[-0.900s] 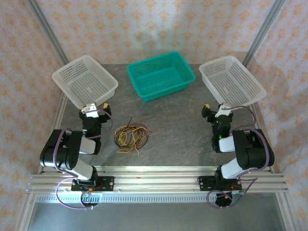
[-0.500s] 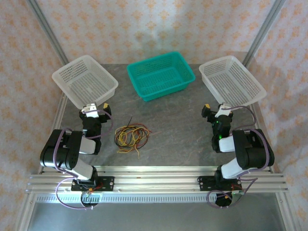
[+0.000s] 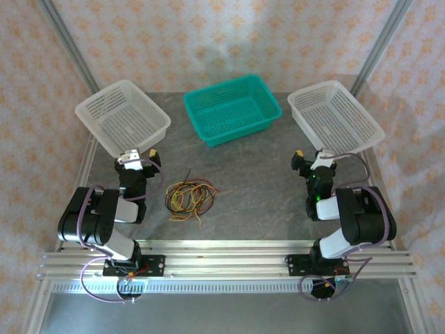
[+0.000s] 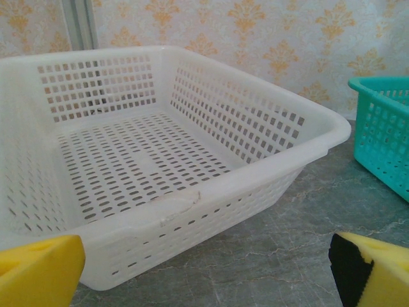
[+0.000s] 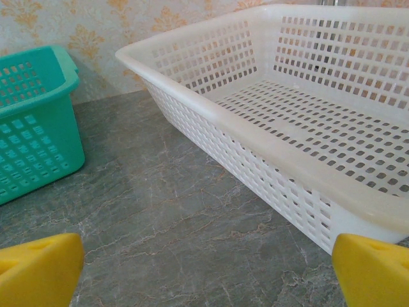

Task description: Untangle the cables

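Left pincer (image 3: 138, 156) and right pincer (image 3: 312, 158) stand released and unmoved since the earlier frame, and the cables (image 3: 189, 197) lie unshifted on the surface (image 3: 257, 188) near the left arm.

No writing, label, brand or number is legible in any view. The wallpaper (image 3: 229, 35) carries a repeating ornamental motif, not lettering.
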Motion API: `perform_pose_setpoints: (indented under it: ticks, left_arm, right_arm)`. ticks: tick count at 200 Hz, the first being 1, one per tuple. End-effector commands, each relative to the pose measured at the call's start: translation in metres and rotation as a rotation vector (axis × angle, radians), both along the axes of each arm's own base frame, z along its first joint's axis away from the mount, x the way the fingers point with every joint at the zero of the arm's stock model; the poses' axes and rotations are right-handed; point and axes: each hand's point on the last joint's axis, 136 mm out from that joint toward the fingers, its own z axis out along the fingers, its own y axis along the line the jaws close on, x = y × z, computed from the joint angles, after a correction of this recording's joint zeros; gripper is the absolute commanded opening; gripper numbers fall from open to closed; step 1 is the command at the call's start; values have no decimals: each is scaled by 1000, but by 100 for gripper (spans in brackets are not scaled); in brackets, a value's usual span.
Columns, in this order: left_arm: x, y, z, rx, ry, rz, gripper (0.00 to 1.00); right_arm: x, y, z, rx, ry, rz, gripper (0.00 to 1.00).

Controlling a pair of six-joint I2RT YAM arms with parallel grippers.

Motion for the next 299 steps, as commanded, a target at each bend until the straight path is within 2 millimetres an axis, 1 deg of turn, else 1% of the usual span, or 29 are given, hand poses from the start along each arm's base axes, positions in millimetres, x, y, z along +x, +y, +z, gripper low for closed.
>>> perform_pose_setpoints:
  ticks: [1, 5, 18, 21, 29, 33, 52, 76, 89, 109, 122, 134, 152, 176, 189, 204, 217, 245, 266, 299]
  left_arm:
    - [-6, -15, 14, 43, -62, -74, 100]
    - [-10, -18, 22, 53, -95, -74, 100]
    - [-22, -19, 34, 76, -138, -42, 100]
    - [-24, -18, 34, 78, -137, -34, 100]
    - [-29, -17, 43, 75, -154, -11, 100]
    - [-29, -17, 41, 72, -131, 3, 100]
    - [-29, -10, 48, 21, -95, 70, 100]
    - [-24, 1, 58, -61, -60, 155, 100]
    - [-20, 3, 63, -103, -34, 185, 100]
    - [-14, 12, 67, -193, 24, 271, 100]
    - [-8, 13, 71, -215, 69, 297, 100]
    - [-1, 11, 73, -223, 106, 302, 100]
    - [9, 9, 78, -220, 156, 304, 100]
    - [29, -2, 84, -215, 209, 251, 100]
    - [41, -6, 84, -215, 244, 230, 99]
    - [56, -10, 79, -227, 301, 210, 99]
    - [67, -14, 73, -238, 336, 195, 100]
    - [91, -23, 72, -258, 363, 161, 100]
    - [104, -27, 74, -277, 364, 144, 100]
    - [118, -32, 78, -361, 351, 99, 100]
  right_arm:
    - [3, 6, 17, -21, -59, 35, 100]
    - [2, 7, 18, -31, -60, 38, 100]
    - [0, 11, 25, -50, -74, 40, 100]
    - [0, 12, 26, -53, -73, 38, 100]
    - [0, 14, 31, -59, -64, 37, 100]
    - [1, 16, 32, -63, -49, 42, 100]
    - [3, 27, 44, -71, -30, 57, 100]
    - [7, 37, 56, 6, 10, 86, 100]
    - [10, 40, 58, 50, 60, 78, 100]
    - [15, 31, 58, 151, 152, -17, 100]
    - [18, 31, 60, 201, 210, -45, 100]
    - [21, 37, 62, 207, 265, -21, 100]
    - [23, 46, 58, 213, 314, 24, 99]
    - [27, 60, 61, 222, 342, 80, 100]
    - [29, 71, 61, 217, 367, 113, 100]
    - [33, 87, 60, 199, 404, 143, 100]
    - [36, 104, 59, 179, 435, 167, 100]
    - [44, 140, 57, 186, 469, 170, 100]
    - [55, 161, 53, 241, 481, 97, 95]
    - [82, 197, 42, 355, 496, 36, 95]
